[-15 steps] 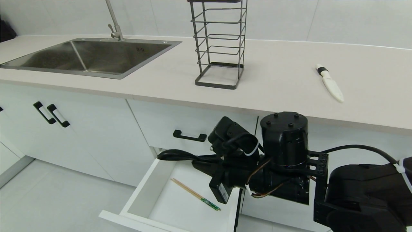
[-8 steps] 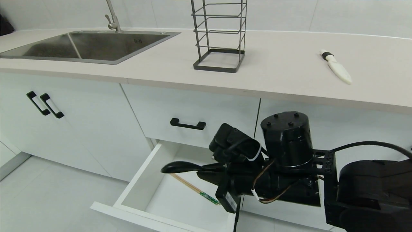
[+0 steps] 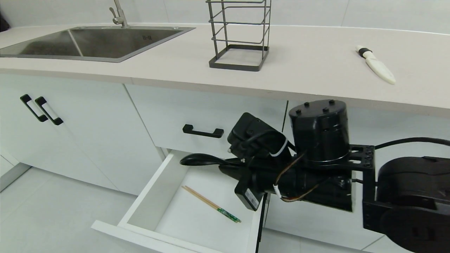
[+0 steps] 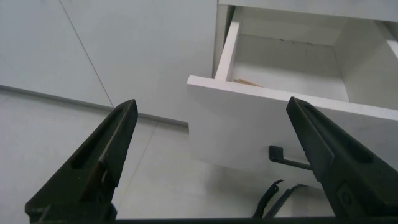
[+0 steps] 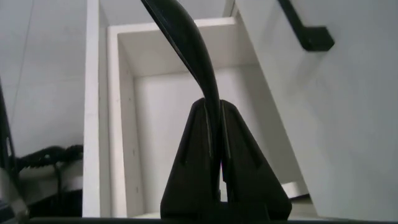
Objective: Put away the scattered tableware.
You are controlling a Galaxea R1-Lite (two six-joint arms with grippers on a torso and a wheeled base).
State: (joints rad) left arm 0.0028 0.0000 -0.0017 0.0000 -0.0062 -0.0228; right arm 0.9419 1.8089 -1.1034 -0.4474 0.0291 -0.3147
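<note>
The right gripper [image 3: 230,164] is clamped on the handle of a black spoon [image 3: 200,160]. The spoon sticks out from between the jaws, with its bowl above the open drawer [image 3: 140,207]. Chopsticks [image 3: 211,203] lie inside this drawer. The left gripper [image 4: 211,115] has its jaws wide apart and holds nothing.

- Pale countertop [image 3: 316,65]; a dark wire rack [image 3: 239,38] stands upright near its middle; a white knife [image 3: 375,65] lies flat, well to the rack's right; a steel sink [image 3: 105,38] is set in at the left
- Open white drawer [image 3: 147,196] below; a pair of chopsticks [image 3: 211,203] lies on its floor
</note>
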